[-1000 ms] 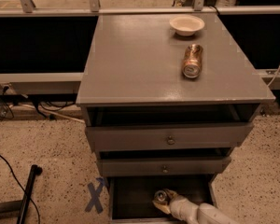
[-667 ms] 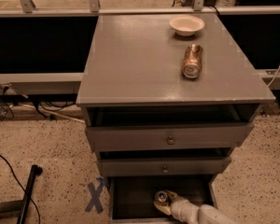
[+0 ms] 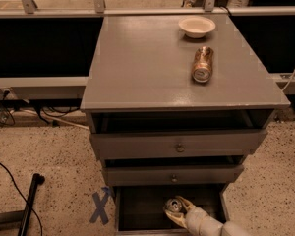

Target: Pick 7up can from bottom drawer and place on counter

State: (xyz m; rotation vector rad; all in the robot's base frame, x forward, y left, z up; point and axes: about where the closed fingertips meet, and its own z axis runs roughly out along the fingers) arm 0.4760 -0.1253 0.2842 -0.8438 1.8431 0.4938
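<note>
The 7up can (image 3: 172, 205), small and silvery with its pull-tab top facing the camera, sits in the open bottom drawer (image 3: 137, 205), near the middle of its dark interior. My gripper (image 3: 176, 210) reaches in from the lower right on a cream-coloured arm. Its fingers (image 3: 185, 202) close around the can's sides. The counter (image 3: 152, 68) is the wide grey top of the cabinet above.
A copper-orange can (image 3: 202, 64) lies on its side on the counter's right part, with a white bowl (image 3: 196, 26) behind it. Two knobbed drawers (image 3: 179, 146) stand slightly open above the bottom drawer. A blue X mark (image 3: 101, 206) and a black pole (image 3: 30, 200) are on the floor at left.
The gripper and the can have shifted very slightly up in the drawer. Nothing else has moved.
</note>
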